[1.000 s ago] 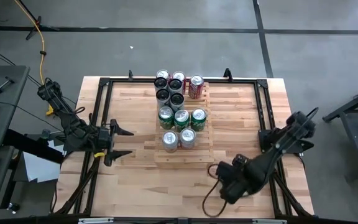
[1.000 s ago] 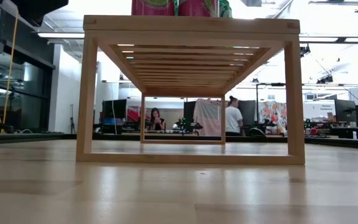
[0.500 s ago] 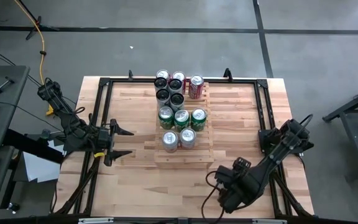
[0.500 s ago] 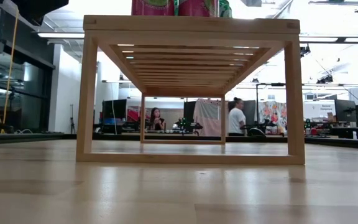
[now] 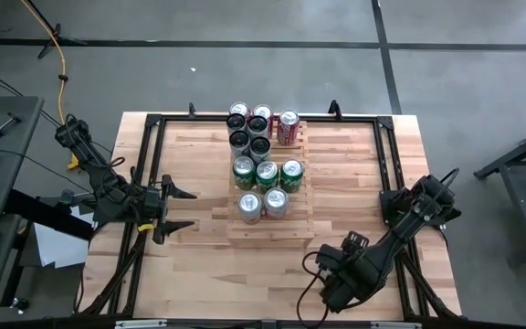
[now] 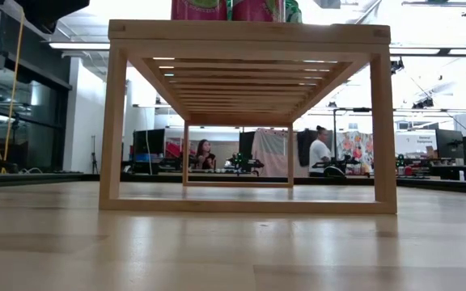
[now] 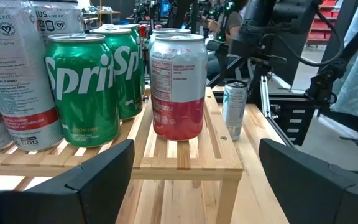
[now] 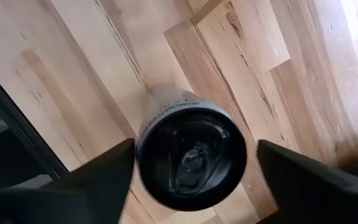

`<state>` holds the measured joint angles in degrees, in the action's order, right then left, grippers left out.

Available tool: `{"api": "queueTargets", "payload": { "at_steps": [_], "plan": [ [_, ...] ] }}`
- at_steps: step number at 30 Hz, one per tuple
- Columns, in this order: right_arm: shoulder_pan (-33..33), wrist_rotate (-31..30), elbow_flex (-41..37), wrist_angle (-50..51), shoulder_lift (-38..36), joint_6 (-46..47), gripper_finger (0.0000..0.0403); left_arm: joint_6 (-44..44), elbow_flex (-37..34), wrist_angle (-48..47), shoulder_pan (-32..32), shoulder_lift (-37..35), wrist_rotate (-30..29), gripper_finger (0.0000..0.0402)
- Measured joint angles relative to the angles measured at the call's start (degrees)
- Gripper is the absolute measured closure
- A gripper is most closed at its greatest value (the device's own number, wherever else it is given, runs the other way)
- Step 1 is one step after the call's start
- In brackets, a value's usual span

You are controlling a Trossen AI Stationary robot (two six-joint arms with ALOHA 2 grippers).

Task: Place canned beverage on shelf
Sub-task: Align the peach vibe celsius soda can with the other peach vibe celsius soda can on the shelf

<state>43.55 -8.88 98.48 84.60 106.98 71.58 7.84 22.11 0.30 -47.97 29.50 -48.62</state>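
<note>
At the lower right of the high view, the right pincer is poised with its fingers spread around a black-topped can standing on the surface, not yet clamped. The slatted shelf sits at centre frame, crowded with cans. A centred, upright squeeze is advised; the left pincer waits released at left.

A robotics lab or open workshop. Beyond the table, centre of the low view, people sit and stand at desks with monitors under ceiling strip lights. The floor is bare grey concrete.
</note>
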Motion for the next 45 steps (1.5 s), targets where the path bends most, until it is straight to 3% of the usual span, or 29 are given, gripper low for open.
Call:
{"api": "queueTargets", "payload": {
  "at_steps": [5, 12, 17, 24, 30, 34, 39, 42, 45],
  "plan": [
    [0.0, 0.0, 0.0, 0.0, 0.0, -1.1, 0.0176, 0.0, 0.0, 0.0, 0.0, 0.0, 0.0, 0.0066],
    [0.0, 3.1, 1.0, 1.6, -0.1, -2.9, 0.0176, 0.0, 0.0, 0.0, 0.0, 0.0, -0.1, 0.0066],
    [0.5, 1.9, 8.5, 6.0, -0.6, -3.1, 0.0176, 0.0, 0.0, 0.0, 0.0, 0.0, -0.2, 0.0066],
    [2.3, -13.7, 23.5, 5.9, -2.6, -8.7, 0.0176, 0.0, 0.0, 0.0, 0.0, 0.0, -0.2, 0.0066],
    [4.5, -26.4, 36.4, 5.0, -2.5, -21.1, 0.0176, 0.0, 0.0, 0.0, 0.0, 0.0, -0.2, 0.0066],
    [4.5, -38.2, 34.3, 0.3, -5.7, -33.9, 0.0176, 0.0, 0.0, 0.0, 0.0, 0.0, -0.2, 0.0066],
    [-0.2, -57.7, 35.0, 0.3, -7.5, -41.1, 0.0176, -1.1, 0.1, 1.4, 0.0, 0.0, -0.2, 0.0066],
    [-5.1, -60.6, 36.6, -0.2, -7.6, -43.6, 0.0176, -2.4, 0.1, 2.3, 0.0, 0.0, -0.2, 0.0066],
    [-11.7, -56.6, 36.5, -2.2, -8.0, -46.1, 0.0176, -2.5, 0.1, 2.6, 0.0, 0.0, -0.2, 0.0066]
  ]
}}
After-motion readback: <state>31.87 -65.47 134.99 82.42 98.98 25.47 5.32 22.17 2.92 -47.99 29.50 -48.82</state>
